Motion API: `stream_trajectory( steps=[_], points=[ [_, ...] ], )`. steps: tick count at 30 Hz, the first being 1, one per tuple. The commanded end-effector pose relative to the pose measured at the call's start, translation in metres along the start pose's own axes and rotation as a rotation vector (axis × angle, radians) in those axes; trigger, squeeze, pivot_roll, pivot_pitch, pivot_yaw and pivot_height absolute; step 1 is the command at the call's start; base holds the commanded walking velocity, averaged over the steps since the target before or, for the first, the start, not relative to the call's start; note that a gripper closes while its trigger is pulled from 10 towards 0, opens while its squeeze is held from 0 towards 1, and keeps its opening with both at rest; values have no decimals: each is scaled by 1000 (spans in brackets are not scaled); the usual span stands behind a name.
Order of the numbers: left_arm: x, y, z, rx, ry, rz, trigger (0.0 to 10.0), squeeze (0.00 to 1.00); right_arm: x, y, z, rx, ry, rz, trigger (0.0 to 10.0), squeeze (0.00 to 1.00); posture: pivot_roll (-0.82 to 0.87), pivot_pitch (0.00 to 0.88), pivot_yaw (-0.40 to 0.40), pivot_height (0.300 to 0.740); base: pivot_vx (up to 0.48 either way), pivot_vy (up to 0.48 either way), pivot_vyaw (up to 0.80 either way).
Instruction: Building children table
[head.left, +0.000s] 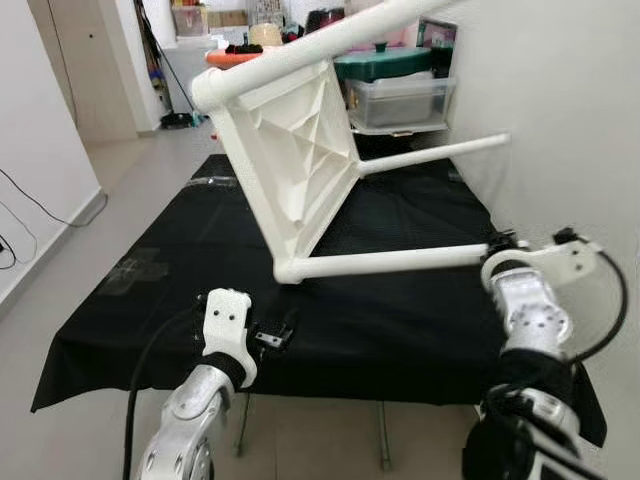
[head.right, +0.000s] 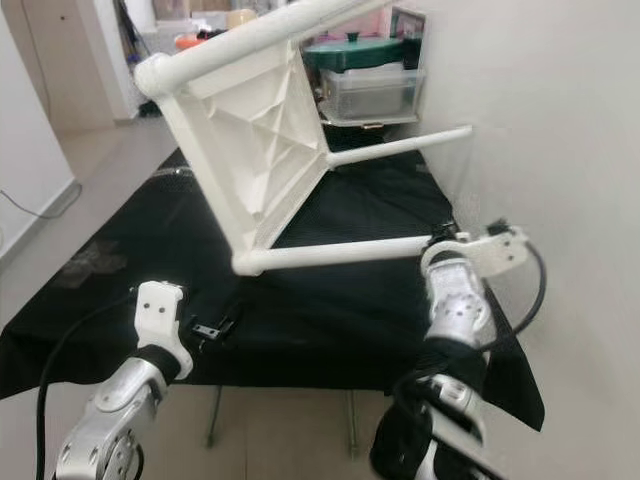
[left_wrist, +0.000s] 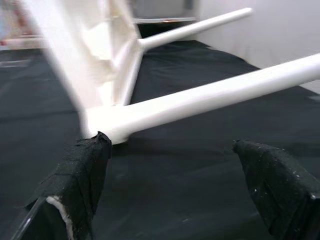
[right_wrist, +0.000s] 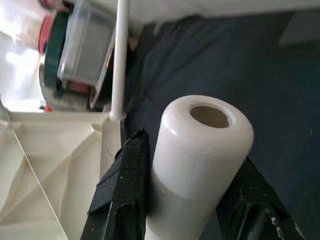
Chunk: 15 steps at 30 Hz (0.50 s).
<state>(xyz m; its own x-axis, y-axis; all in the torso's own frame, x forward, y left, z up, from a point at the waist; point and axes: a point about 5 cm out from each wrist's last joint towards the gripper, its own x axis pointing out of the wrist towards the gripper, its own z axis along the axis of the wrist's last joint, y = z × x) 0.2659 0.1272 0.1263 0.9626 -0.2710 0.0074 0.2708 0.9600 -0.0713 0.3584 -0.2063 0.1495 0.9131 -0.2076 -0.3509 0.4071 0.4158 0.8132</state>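
Observation:
A white plastic children's table (head.left: 290, 150) lies tipped on its side on a black-covered work table (head.left: 140, 290), its ribbed underside facing right. Three white tube legs stick out toward the wall. My right gripper (right_wrist: 192, 155) is shut on the free end of the lowest leg (head.left: 390, 262), close to the right wall. That leg's hollow tip (right_wrist: 210, 116) shows between the two black fingers. My left gripper (head.left: 272, 336) hovers open at the work table's front edge. Its fingers (left_wrist: 82, 170) are spread wide in front of the corner where the lowest leg meets the top.
A clear storage box with a green lid (head.left: 400, 85) stands behind the children's table. A white wall (head.left: 570, 120) runs close along the right side. Tiled floor (head.left: 60, 260) and a cable lie to the left. The cloth's front edge (head.left: 380, 375) hangs just before me.

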Motion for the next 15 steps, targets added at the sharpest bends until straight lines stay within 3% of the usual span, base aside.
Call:
stream_trajectory(
  steps=[1,2,3,5,6,7,8,10,13,14,15],
  points=[
    [0,-1,-4,-8,20,-5,10000,0,-1,-34,-58,-245,288,-177,0,0,34,0,-45,740,0,0,0],
    [0,-1,-4,-7,20,-6,10000,0,-3,-34,-64,-258,314,-187,0,0,35,0,-46,740,0,0,0],
    [0,-1,-4,-7,20,-6,10000,0,-3,-32,-72,-262,338,-184,3098,0,44,0,-52,740,0,0,0],
    [0,-1,-4,-7,20,-6,10000,0,-3,-32,-72,-262,338,-184,3098,0,44,0,-52,740,0,0,0],
    [0,-1,-4,-7,19,-5,10000,0,-3,-28,-80,-275,371,-170,4471,0,47,0,-53,740,0,0,0],
    [0,-1,-4,-7,19,-5,10000,0,-3,-28,-80,-275,371,-170,4471,0,47,0,-53,740,0,0,0],
    [0,-1,-4,-6,20,-4,10000,0,-3,-22,-90,-294,417,-135,10000,0,48,0,-55,740,0,0,0],
    [1,-2,-3,-4,19,-2,10000,0,-4,-19,-105,-366,496,-126,10000,0,53,0,-61,740,0,0,0],
    [1,-2,-3,-2,19,-2,10000,0,-5,-23,-108,-400,520,-152,10000,0,53,0,-61,740,0,0,0],
    [1,-2,-3,-2,19,-2,10000,0,-4,-26,-104,-374,477,-170,10000,1000,53,0,-61,740,0,0,0],
    [1,-2,-3,-2,19,-2,10000,0,-4,-26,-104,-374,477,-170,10000,1000,53,0,-61,740,0,0,0]
  ],
)
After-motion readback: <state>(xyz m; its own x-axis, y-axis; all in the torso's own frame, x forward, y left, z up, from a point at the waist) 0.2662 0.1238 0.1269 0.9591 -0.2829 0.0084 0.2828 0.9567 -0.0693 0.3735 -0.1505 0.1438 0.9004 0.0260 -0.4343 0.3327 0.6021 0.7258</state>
